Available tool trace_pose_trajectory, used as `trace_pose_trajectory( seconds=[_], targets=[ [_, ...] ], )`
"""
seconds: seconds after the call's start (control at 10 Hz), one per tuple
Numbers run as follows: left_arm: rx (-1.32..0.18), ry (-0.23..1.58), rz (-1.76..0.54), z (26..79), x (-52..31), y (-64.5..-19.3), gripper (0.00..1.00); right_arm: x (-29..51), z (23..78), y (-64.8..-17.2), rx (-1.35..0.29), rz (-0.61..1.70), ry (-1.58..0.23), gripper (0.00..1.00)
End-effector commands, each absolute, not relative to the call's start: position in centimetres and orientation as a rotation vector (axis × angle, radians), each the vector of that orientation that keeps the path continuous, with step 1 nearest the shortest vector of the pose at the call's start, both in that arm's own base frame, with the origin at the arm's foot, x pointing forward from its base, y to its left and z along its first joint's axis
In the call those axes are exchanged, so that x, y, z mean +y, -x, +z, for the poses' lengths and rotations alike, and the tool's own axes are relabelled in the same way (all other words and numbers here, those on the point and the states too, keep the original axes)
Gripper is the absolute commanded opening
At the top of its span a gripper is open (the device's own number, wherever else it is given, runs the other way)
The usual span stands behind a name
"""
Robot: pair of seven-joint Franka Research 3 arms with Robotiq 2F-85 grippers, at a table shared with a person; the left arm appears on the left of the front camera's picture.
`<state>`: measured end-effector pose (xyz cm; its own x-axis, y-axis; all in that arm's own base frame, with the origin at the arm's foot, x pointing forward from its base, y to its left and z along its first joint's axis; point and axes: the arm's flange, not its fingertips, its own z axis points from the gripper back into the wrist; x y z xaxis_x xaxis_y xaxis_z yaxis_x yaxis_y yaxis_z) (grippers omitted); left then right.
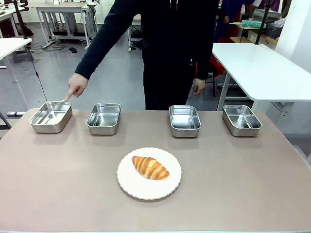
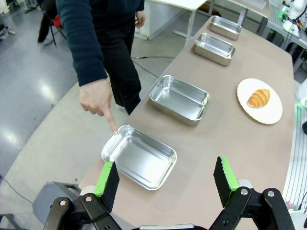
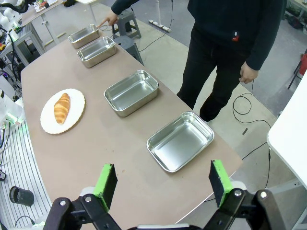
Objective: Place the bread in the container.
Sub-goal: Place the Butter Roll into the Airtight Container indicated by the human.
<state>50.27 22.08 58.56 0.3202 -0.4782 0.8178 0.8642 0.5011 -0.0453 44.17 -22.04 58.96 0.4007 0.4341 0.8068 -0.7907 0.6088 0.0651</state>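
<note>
The bread (image 1: 150, 167), a golden-brown croissant, lies on a round white plate (image 1: 129, 187) at the table's middle front; it is also seen as the bread (image 2: 258, 98) and the bread (image 3: 61, 108) from the wrists. Several identical steel trays stand in a row along the far edge. A person's hand (image 1: 75, 86) points a finger at the far-left container (image 1: 50, 116), the same container (image 2: 139, 156) nearest my left gripper (image 2: 165, 179). That gripper hovers open and empty above the table's left end. My right gripper (image 3: 163, 184) hangs open and empty above the right end, near the closest tray (image 3: 180, 141).
Three more steel trays (image 1: 104, 118), (image 1: 184, 121), (image 1: 241, 120) line the far edge. The person stands behind the table's middle. White tables flank the room beyond. Bare brown tabletop surrounds the plate.
</note>
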Motion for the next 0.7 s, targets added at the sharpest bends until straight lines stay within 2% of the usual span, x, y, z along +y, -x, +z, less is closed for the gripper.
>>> trace_pose_trajectory(
  seconds=[0.0, 0.2, 0.4, 0.6],
  targets=[
    [-0.850, 0.530, -0.945, 58.7, 22.1, -50.3, 1.00, -21.8, 59.2, -44.2, -0.852, 0.819, -0.486, 1.00],
    [-0.844, 0.536, -0.939, 58.6, 22.1, -50.3, 1.00, -21.8, 59.2, -44.2, -0.852, 0.819, -0.486, 1.00],
    [-0.682, 0.543, -1.019, 57.5, 21.8, -47.1, 1.00, -21.8, 59.2, -44.2, -0.852, 0.819, -0.486, 1.00],
    [-0.475, 0.554, -1.152, 55.8, 22.2, -41.2, 1.00, -21.8, 59.2, -44.2, -0.852, 0.819, -0.486, 1.00]
  ],
)
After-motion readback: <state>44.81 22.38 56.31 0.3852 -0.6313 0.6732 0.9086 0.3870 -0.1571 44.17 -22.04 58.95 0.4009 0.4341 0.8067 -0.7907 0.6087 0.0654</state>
